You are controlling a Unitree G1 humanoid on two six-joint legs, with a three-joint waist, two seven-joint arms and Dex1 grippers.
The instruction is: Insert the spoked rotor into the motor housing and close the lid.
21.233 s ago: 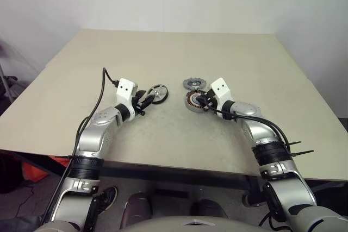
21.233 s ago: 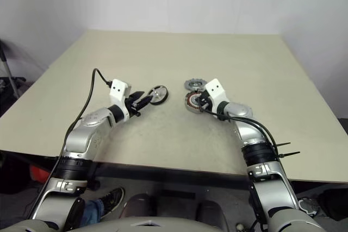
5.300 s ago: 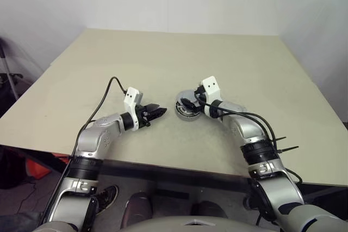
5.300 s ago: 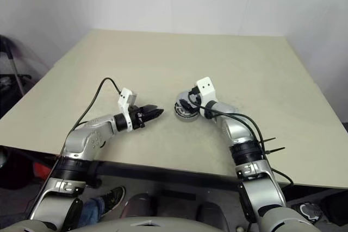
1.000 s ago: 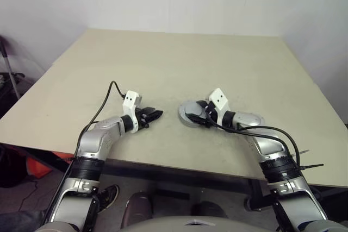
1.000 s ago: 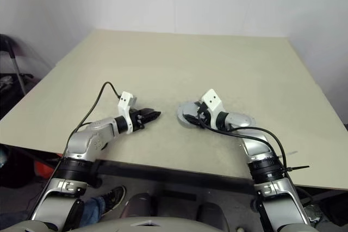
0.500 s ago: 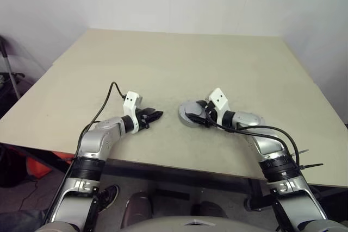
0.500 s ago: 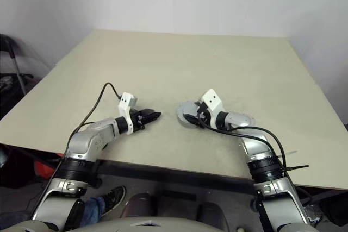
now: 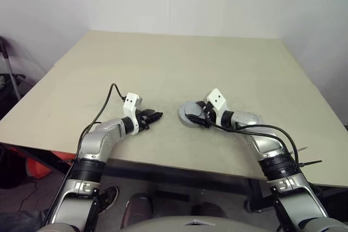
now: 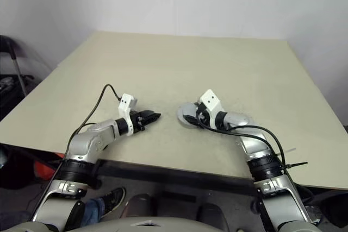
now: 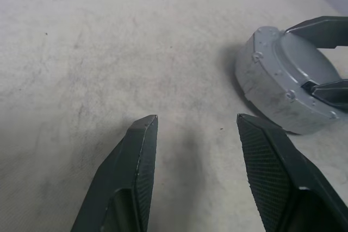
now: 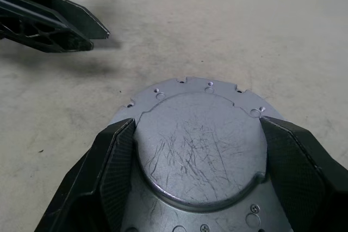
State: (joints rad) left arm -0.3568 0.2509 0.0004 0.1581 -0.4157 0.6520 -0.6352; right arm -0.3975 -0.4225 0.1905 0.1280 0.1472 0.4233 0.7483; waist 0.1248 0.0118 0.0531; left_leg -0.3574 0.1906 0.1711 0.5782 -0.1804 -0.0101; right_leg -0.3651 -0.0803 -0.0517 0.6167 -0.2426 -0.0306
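While my left gripper [image 11: 193, 126] hangs just above the table [image 9: 163, 58] with its fingers spread and nothing between them, nothing about it differs from a second ago — same spot, short of the assembly. Further right, the lid [image 12: 201, 134] is seated flat on the motor housing [image 11: 274, 99], where five seconds back it was still tilted over the rim. That reads as the closing step done, or nearly. With the lid on, I can't see the spoked rotor; I judge it's inside. My right gripper [image 12: 198, 134] straddles the lid, fingers wide at either side of its raised centre — touching or just clear, I can't tell. No change there over the last second either. The closed housing rests on the table at the right fingertips, apart from the left.
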